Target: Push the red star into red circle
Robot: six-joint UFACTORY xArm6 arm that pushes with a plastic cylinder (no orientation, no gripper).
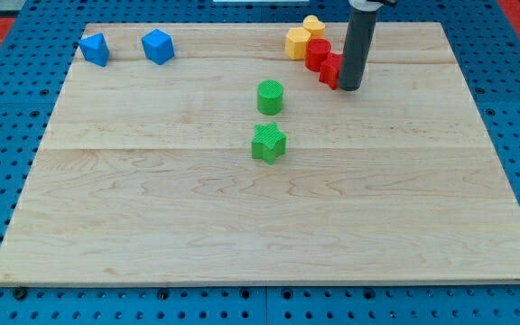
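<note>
The red star (329, 70) lies near the view's top, right of centre, partly hidden by my rod. The red circle (318, 53) sits just up and left of it, touching it. My tip (349, 88) rests on the board right against the star's right side. The rod rises straight up out of the view.
Two yellow blocks (298, 41) (314, 25) sit against the red circle at the top. A green cylinder (270, 97) and a green star (268, 143) stand mid-board. Two blue blocks (94, 49) (157, 46) lie at the top left. The wooden board (242, 244) lies on a blue pegboard.
</note>
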